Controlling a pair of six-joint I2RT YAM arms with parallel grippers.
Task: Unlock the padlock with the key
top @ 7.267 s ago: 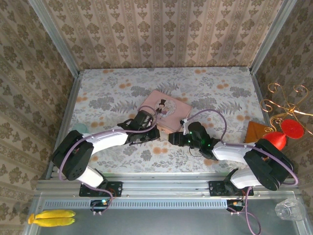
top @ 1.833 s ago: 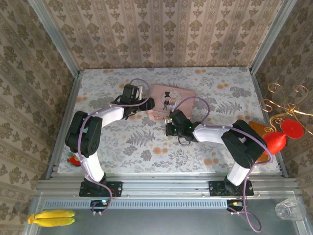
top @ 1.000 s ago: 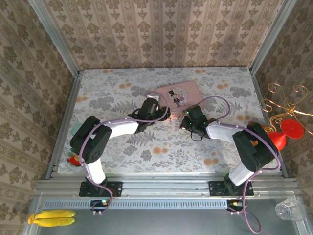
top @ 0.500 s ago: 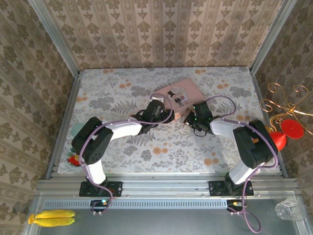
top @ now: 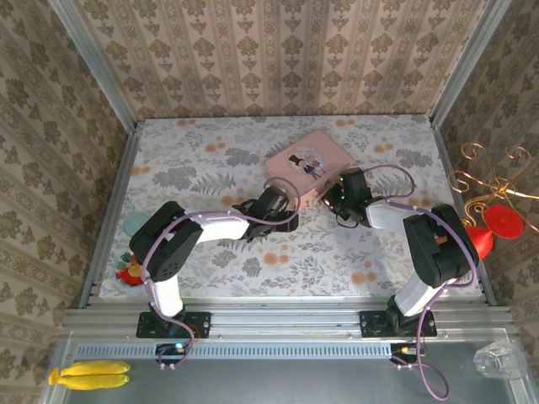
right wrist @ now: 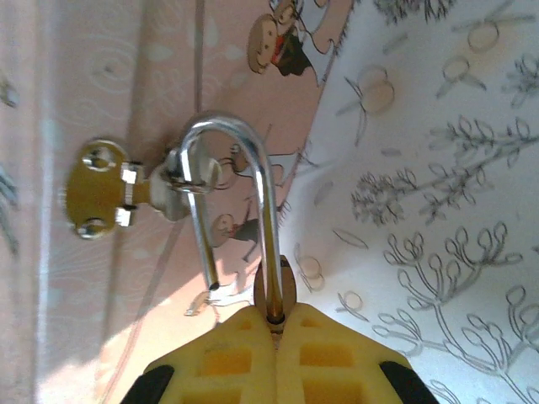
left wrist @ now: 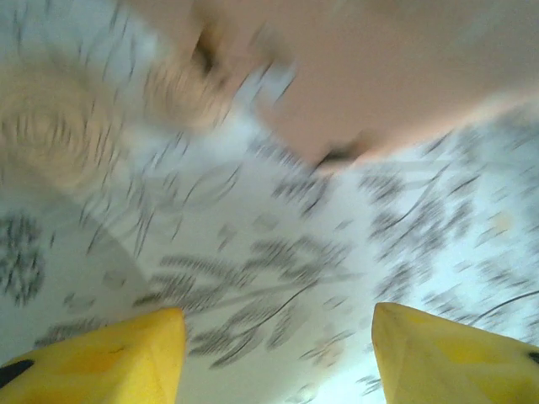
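My right gripper is shut on the small brass padlock, whose body is mostly hidden between the yellow pads. The silvery shackle loops through the brass hasp on the pink tin, and its short end hangs free of the body. My left gripper is open with nothing between its fingers, over the patterned cloth just in front of the blurred tin. From above, the left gripper and right gripper sit at the tin's near side. The key is out of view.
A gold wire stand and a red object are at the right edge. A teal item and a small red one lie at the left edge. Bananas lie on the front rail.
The pink tin has slid and turned toward the back right. Both grippers followed it rightward, and the left gripper went from the tin's left side to its near side.
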